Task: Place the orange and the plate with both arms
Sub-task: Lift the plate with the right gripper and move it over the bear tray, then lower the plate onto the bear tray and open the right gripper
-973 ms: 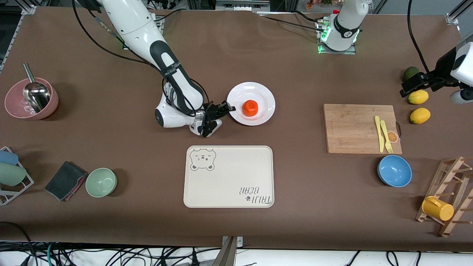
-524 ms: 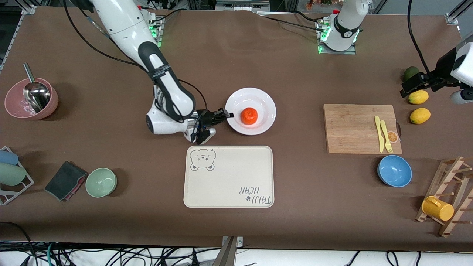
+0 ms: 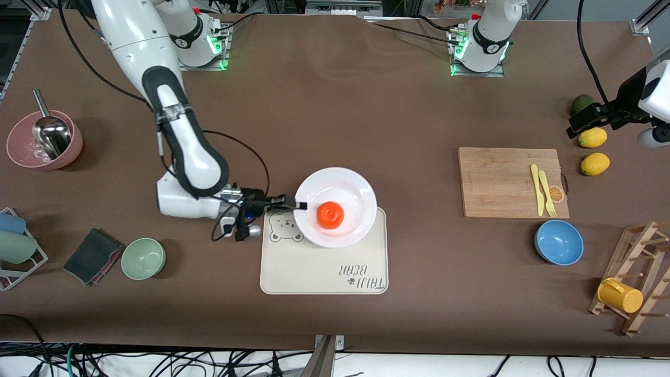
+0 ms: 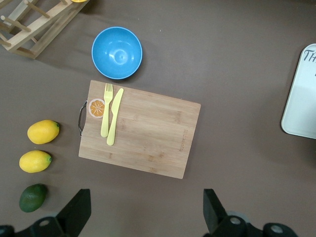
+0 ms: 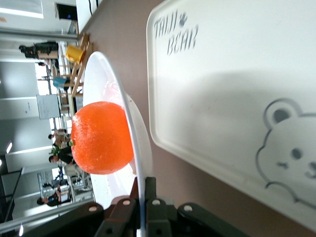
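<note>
Both arms differ: the right end effector (image 3: 296, 203) is clamped on the white plate (image 3: 352, 189) at its nine-o'clock rim, the orange (image 3: 330, 215) riding above the bear-print tray (image 3: 324, 272), while the left end effector (image 4: 148, 217), spread apart, waits over the bench.

Clamped in the black right gripper (image 3: 299, 204) is the rim of a plain glossy white plate (image 3: 356, 191), and on it sits a bright orange-red orange (image 3: 330, 215). Just under that gripper lies a beige tray (image 3: 324, 272) printed with a grey bear face and grey lettering. Under the black left gripper (image 4: 145, 217), on the brown table (image 3: 335, 104), lie a pale wooden board (image 4: 148, 133) bearing a yellow fork (image 4: 105, 116), a yellow knife (image 4: 114, 116) and an orange-slice picture (image 4: 96, 108), a blue bowl (image 4: 117, 53), two yellow lemons (image 4: 39, 145) and a dark green fruit (image 4: 33, 197).
</note>
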